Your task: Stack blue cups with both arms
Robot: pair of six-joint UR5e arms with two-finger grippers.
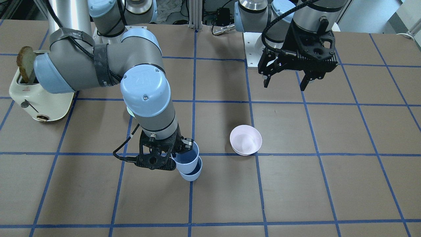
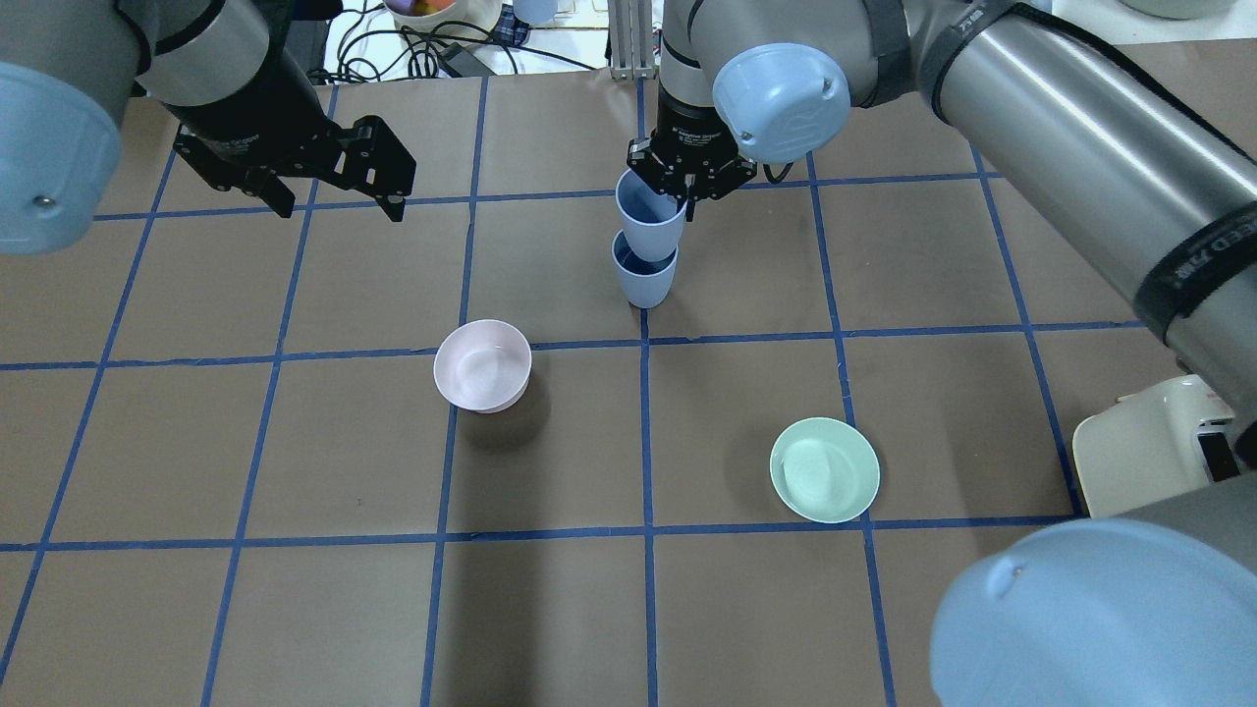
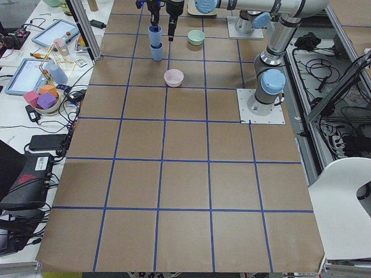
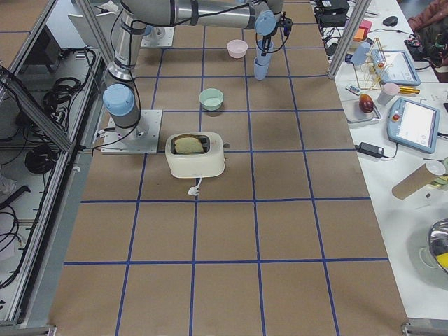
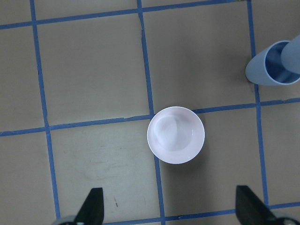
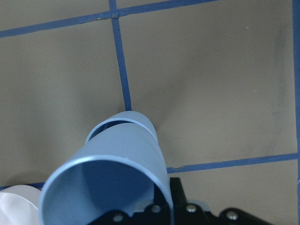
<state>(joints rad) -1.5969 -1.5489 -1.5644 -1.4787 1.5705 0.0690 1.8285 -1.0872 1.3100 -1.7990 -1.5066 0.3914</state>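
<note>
R gripper [image 1: 176, 152]: closed on rim of upper blue cup [image 1: 186, 157], pinching the wall on the cup's robot-right side; wrist pts straight down. Nothing else in its grasp

L gripper [image 1: 284, 86]: fingers spread wide, empty, held above table [image 1: 329, 184], well apart from both cups. Wrist cam looks down past both fingertips onto pink bowl [image 5: 176, 135]

Upper blue cup: mouth up, carried by R gripper, directly over lower blue cup [image 1: 191, 173]; its bottom sits in the lower cup's mouth. How deep it is seated: cannot tell. R wrist cam shows lower rim [image 6: 140, 121] peeking out behind upper cup's wall

Lower blue cup: upright on table, beside a blue tape line, near table mid-line, on far side from robot

Pink bowl: upright on table, robot-left of the cups, near but not touching

Mint-green bowl [image 2: 824, 469]: upright on table, robot-right side, closer to robot than the cups, well apart from them

Toaster [image 1: 42, 98]: cream, far robot-right, partly behind R arm; bread slice [image 1: 25, 62] sticks out of slot
</note>
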